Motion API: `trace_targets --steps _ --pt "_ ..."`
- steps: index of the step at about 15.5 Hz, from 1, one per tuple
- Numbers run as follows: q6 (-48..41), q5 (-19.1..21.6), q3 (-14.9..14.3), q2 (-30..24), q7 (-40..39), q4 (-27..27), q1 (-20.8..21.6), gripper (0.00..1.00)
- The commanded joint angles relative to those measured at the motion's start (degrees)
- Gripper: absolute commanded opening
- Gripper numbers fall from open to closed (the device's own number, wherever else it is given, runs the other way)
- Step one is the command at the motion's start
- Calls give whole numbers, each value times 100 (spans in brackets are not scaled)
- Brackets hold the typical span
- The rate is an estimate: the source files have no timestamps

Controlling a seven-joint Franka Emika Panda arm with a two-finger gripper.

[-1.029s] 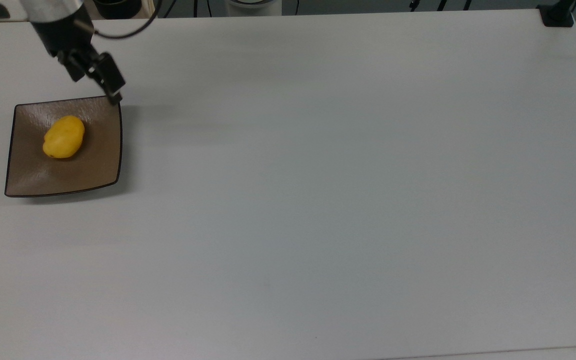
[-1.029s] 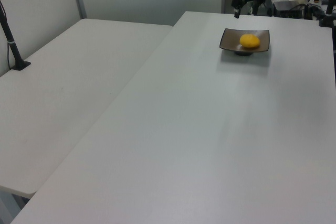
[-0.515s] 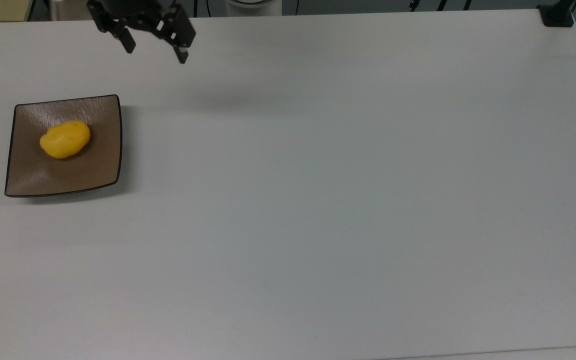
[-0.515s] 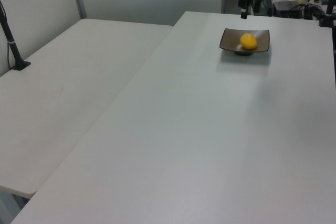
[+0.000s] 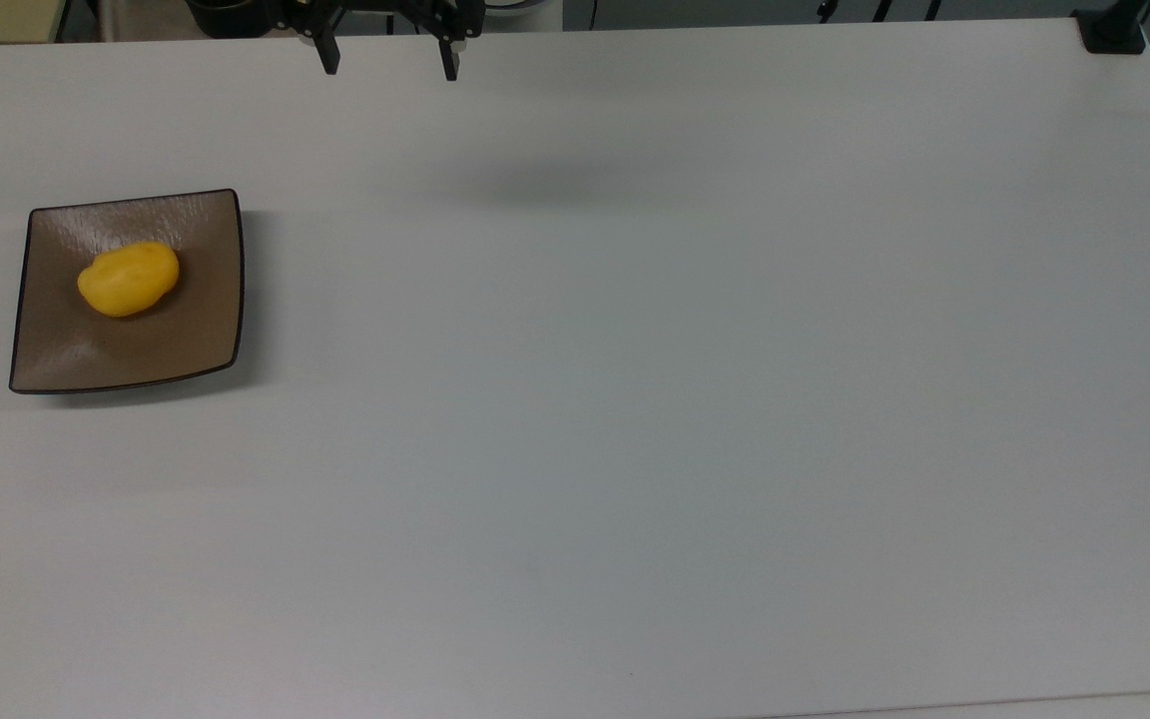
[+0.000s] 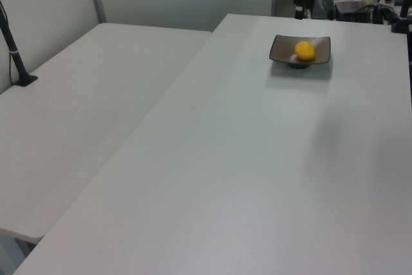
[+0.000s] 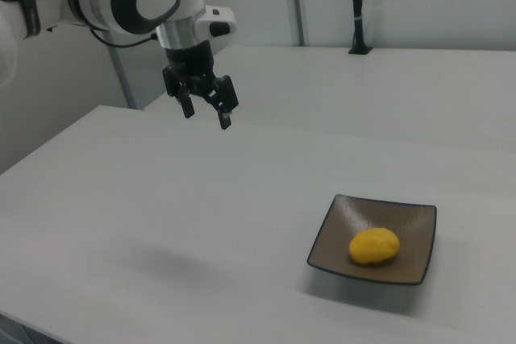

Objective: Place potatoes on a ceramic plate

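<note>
Top view puts the potatoes (image 5: 128,279) on the ceramic plate (image 5: 191,345), toward its ten o'clock corner, with the plate at nine o'clock on the white bench (image 5: 635,399). The claw (image 5: 387,62) hangs at twelve o'clock, fingers spread and holding nothing, well apart from the plate with bare bench between; a black post (image 7: 355,6) stands behind.
</note>
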Motion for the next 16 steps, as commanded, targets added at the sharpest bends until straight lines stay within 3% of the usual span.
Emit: trace_targets --steps 1,6,8,11,16 --pt "-249 -57 -14 -178 -212 -155 69 100" --pt "-382 -66 -5 -231 -405 -181 69 100" --pt "-382 -118 143 -231 -397 -190 60 100" --pt "-365 -514 258 -231 -309 -190 60 100" --pt "-347 -453 258 -231 -283 -181 51 100"
